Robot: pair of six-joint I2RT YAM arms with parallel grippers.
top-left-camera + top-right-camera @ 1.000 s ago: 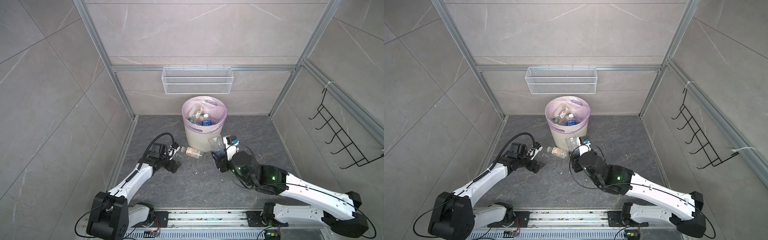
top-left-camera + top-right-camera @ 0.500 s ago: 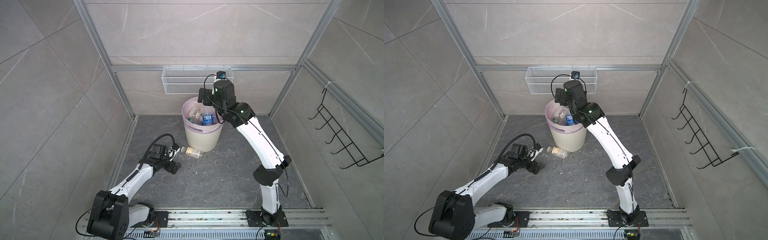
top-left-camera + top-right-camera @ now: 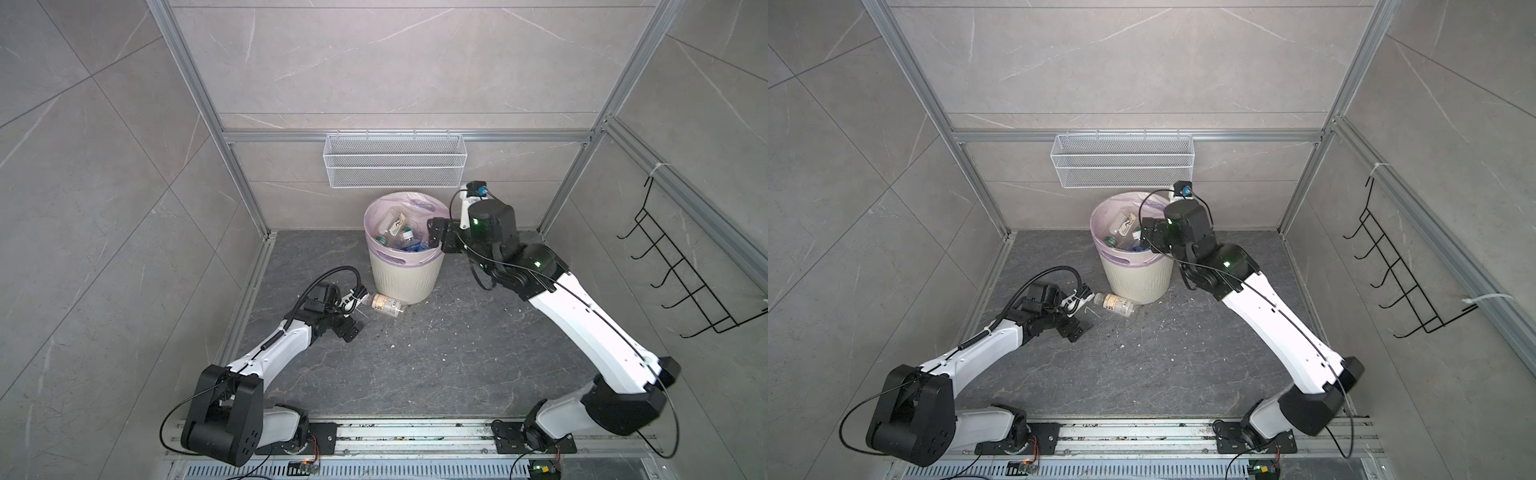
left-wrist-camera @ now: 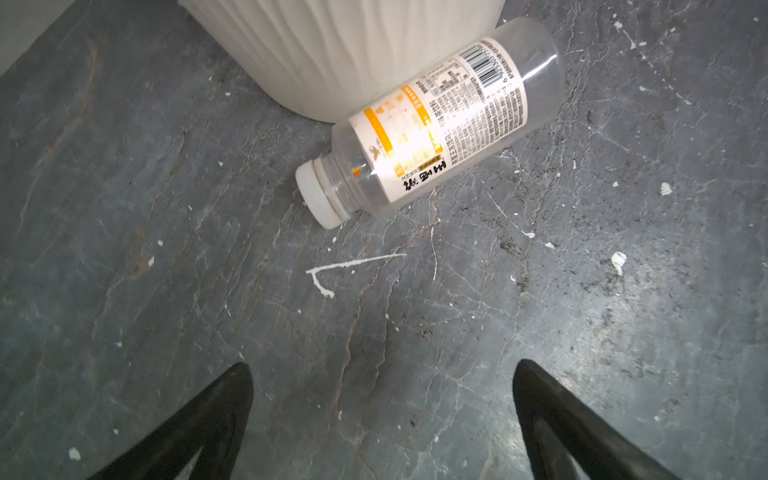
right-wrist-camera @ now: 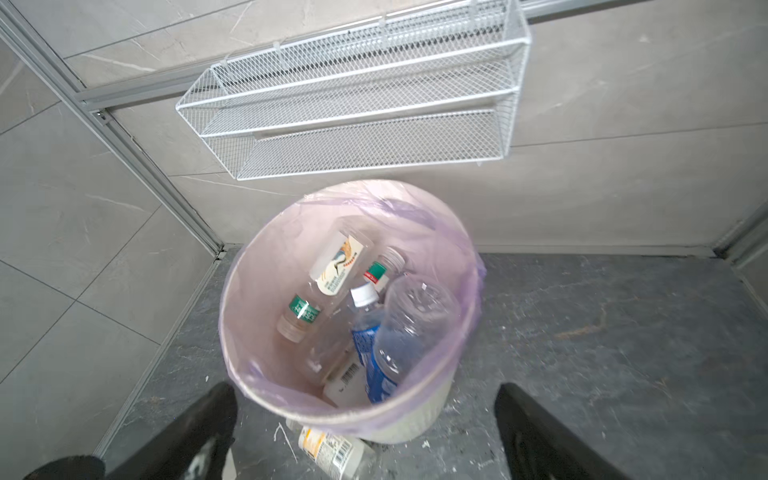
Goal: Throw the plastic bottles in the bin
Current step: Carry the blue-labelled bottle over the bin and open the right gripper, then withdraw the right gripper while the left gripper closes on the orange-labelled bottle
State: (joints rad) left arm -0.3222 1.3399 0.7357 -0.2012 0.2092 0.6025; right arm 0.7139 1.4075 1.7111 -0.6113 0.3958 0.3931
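Observation:
The bin (image 3: 405,274) (image 3: 1138,278) stands at the back of the floor, lined with a lilac bag. Several plastic bottles lie inside: a clear one (image 5: 411,328), a blue-labelled one (image 5: 370,345) and a green-labelled one (image 5: 301,316). One more bottle (image 3: 387,305) (image 3: 1119,308) (image 4: 436,129), with an orange label and a white cap, lies on the floor against the bin's base. My left gripper (image 3: 358,312) (image 4: 382,368) is open, low over the floor, just short of that bottle's cap. My right gripper (image 3: 434,237) (image 5: 365,390) is open and empty at the bin's right rim.
A white wire mesh basket (image 3: 395,162) (image 5: 357,104) hangs on the back wall above the bin. A black wire hook rack (image 3: 685,270) sticks out from the right wall. Aluminium frame posts stand in the corners. The arms' rail (image 3: 415,436) runs along the front.
The right arm rose from the floor with a clear bottle, swung over the bin, opened and drew back to the right rim; the bottle now lies in the bin. The left arm barely moved.

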